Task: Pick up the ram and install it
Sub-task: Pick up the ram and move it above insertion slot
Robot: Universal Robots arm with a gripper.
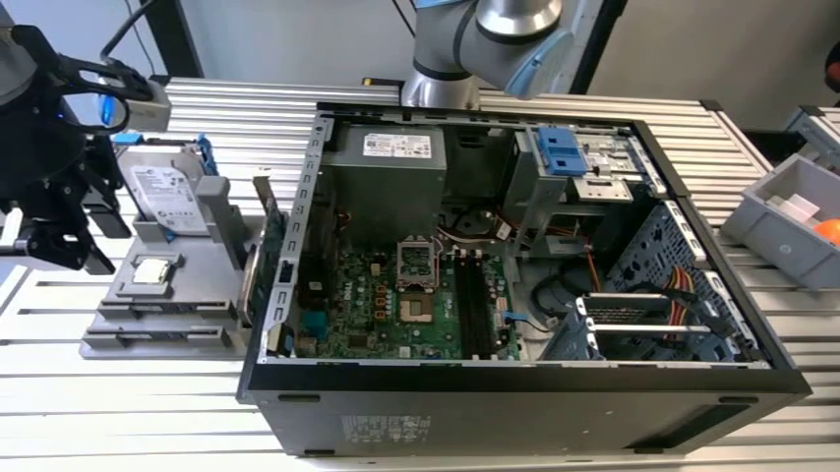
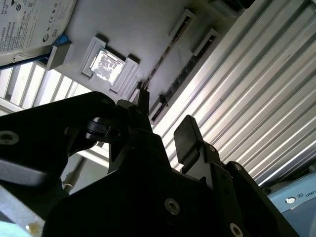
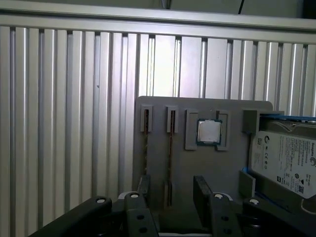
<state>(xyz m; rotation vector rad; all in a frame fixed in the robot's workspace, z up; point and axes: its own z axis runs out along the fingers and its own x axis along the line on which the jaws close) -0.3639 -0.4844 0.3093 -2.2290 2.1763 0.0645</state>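
The ram (image 3: 170,145) is a thin dark stick standing on edge in a slot of the grey holder tray (image 3: 232,108), with a second stick (image 3: 146,140) in the slot beside it. My gripper (image 3: 172,190) hangs open well above the tray, and its two black fingers (image 3: 202,190) straddle the line of the first stick without closing on it. The second wrist view has the same slot and ram (image 2: 183,76) running toward the gap of the gripper (image 2: 165,121). In the exterior view, the gripper (image 1: 66,241) hovers at the tray's (image 1: 157,339) left.
A silver hard drive (image 1: 168,197) and a square processor chip (image 1: 153,272) share the tray. To the exterior view's right stands the open computer case (image 1: 525,393) with its motherboard (image 1: 393,305), memory slots (image 1: 479,295) and a green card (image 1: 275,261) at its wall. A grey bin (image 1: 788,216) sits far right.
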